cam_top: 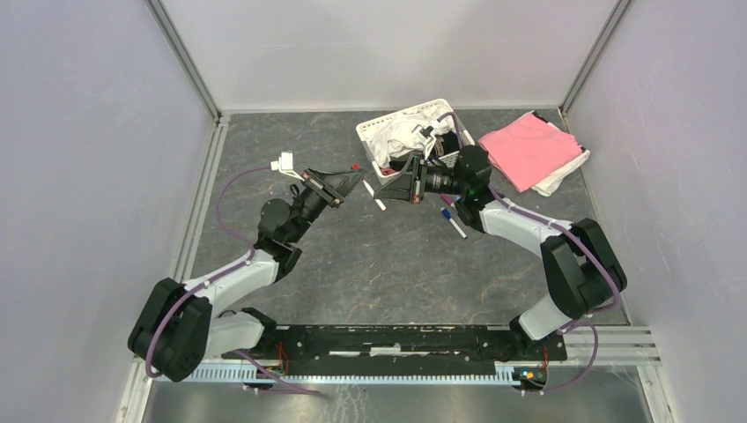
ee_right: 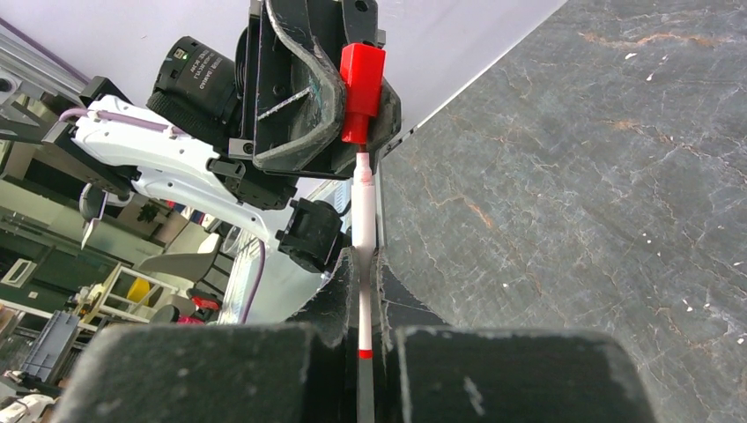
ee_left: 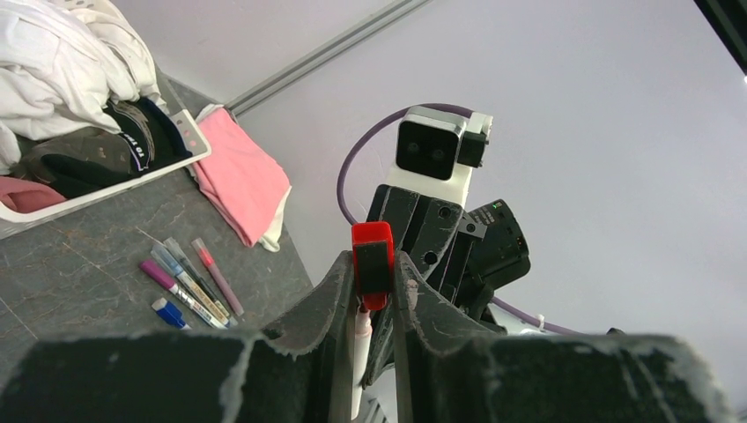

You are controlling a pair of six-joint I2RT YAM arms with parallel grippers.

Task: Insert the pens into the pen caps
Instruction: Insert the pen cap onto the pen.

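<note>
Black fingers [ee_right: 335, 295] of the right gripper [ee_right: 363, 260] are clenched on a white pen [ee_right: 363, 207], which lies crosswise in their tips, sticking out on both sides. Facing it, the left gripper [ee_left: 374, 264] grasps a red pen cap [ee_left: 373, 254] between its pads, and the pen's tip reaches the cap's open end in the gap between the two claws; how far in it sits cannot be told. Behind the right claw, on the grey table [cam_top: 370, 264], the other pens [ee_left: 189, 286] lie close together, and farther behind it are a white basket [ee_left: 106, 192] of clothes [ee_left: 53, 62] and a folded pink cloth [cam_top: 528, 150].
</note>
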